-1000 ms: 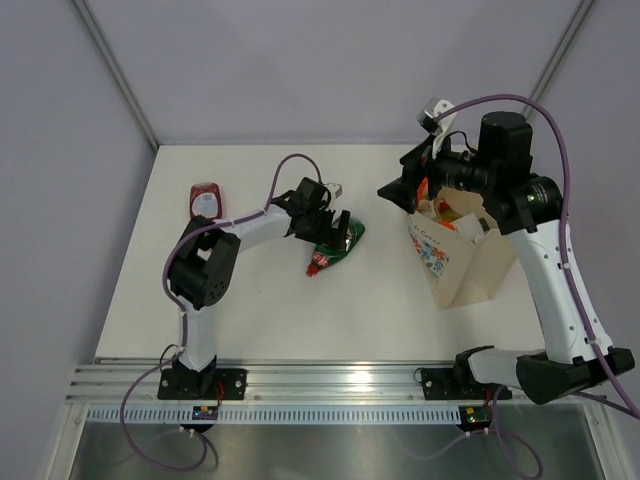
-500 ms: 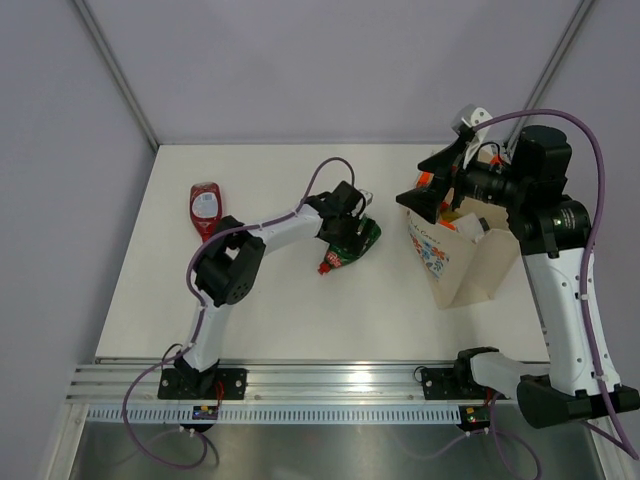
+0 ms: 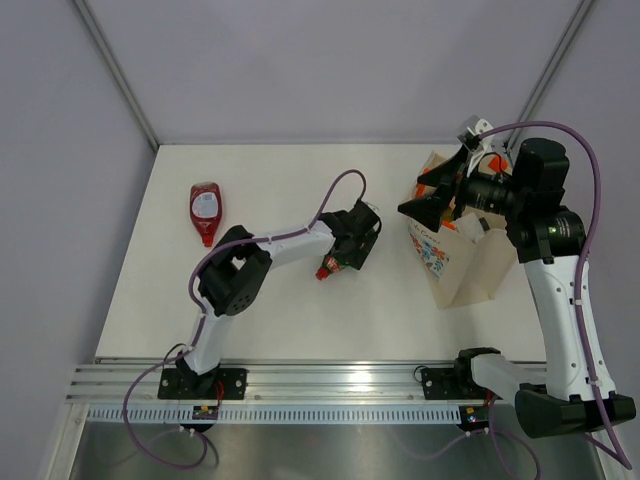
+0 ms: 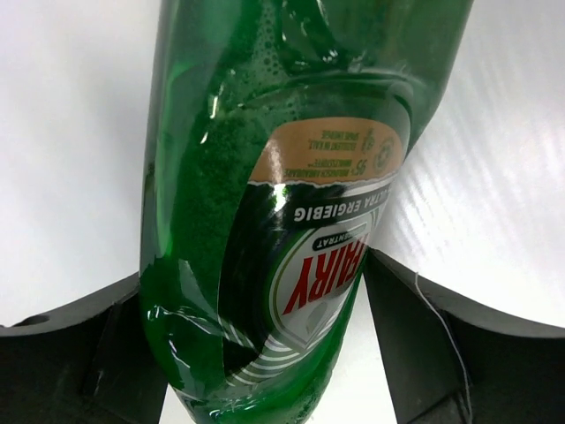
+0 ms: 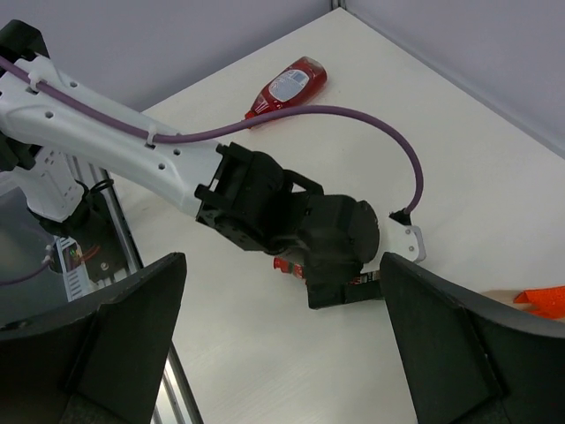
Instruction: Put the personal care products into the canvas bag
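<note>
My left gripper [image 3: 347,248] is shut on a green red-capped bottle [image 4: 265,177] and holds it at mid-table; its red cap [image 3: 326,269] and part of its body show from above. In the left wrist view the bottle fills the space between my left gripper [image 4: 265,309] fingers. A red bottle with a white label [image 3: 204,208] lies at the far left, also in the right wrist view [image 5: 291,82]. The canvas bag [image 3: 462,262] stands at the right with orange handles [image 5: 543,300]. My right gripper [image 3: 428,207] is open and empty over the bag's left rim; the right wrist view shows it [image 5: 282,296] above my left gripper.
The left arm's purple cable [image 3: 335,192] loops above the table behind the left gripper. The table's metal rail [image 3: 320,382] runs along the near edge. Grey walls close the far side. What is inside the bag is mostly hidden by the right wrist.
My left gripper has closed on the green bottle. My right gripper has shifted slightly right, staying open over the bag.
</note>
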Controlling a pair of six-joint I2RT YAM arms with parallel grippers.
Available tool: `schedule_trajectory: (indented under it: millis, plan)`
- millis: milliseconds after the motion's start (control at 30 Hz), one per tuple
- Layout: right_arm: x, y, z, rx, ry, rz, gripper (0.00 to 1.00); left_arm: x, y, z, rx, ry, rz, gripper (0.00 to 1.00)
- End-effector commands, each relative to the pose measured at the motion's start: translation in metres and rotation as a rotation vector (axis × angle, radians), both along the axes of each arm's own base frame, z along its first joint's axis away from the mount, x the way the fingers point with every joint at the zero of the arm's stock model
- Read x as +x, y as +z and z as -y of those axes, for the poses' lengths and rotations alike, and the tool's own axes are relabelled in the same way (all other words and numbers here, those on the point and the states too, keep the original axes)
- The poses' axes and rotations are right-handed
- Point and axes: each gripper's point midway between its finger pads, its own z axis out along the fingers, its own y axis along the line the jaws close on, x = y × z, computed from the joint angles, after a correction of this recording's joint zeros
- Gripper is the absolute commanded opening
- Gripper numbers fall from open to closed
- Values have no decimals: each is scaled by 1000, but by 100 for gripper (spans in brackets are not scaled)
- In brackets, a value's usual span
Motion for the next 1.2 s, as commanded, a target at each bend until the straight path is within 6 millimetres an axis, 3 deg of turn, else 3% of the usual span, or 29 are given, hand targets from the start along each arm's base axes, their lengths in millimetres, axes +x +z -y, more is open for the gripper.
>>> schedule_trajectory:
  millis: [0,133,167,233,333,500,600,767,833,867,900,933,1067,1167]
  plan:
    - [-3,13,0,20,10,55,99,-22,-14,-67,341,39,47,0]
    - [-3,12,2,27,1,55,99,-30,-18,-85,434,53,94,3]
    - [-3,10,3,30,-3,44,100,-35,-23,-88,437,49,85,8]
    - [-4,9,3,33,-4,48,100,-40,-29,-87,425,43,62,33]
    - [-3,8,5,37,-14,47,100,-49,-38,-79,374,25,13,53]
    - [-6,8,7,44,-17,47,99,-58,-48,-56,232,9,-94,61]
    - [-8,6,8,47,-20,48,99,-63,-54,-46,128,14,-185,71]
    - [-9,4,10,50,-27,44,99,-61,-59,-45,28,29,-269,76]
    - [-9,4,9,53,-26,43,99,-60,-61,-45,5,25,-289,71]
    - [-9,4,10,54,-26,43,99,-58,-61,-47,-7,27,-299,61]
    - [-9,5,10,56,-28,44,99,-59,-60,-44,-36,24,-316,44]
    - [-9,4,11,55,-28,44,99,-58,-60,-43,-53,28,-324,16]
    - [-11,-1,11,60,-26,29,99,-54,-52,-40,-169,34,-366,0]
    - [-22,-11,3,69,72,-12,99,-54,-35,-32,-316,10,-398,0]
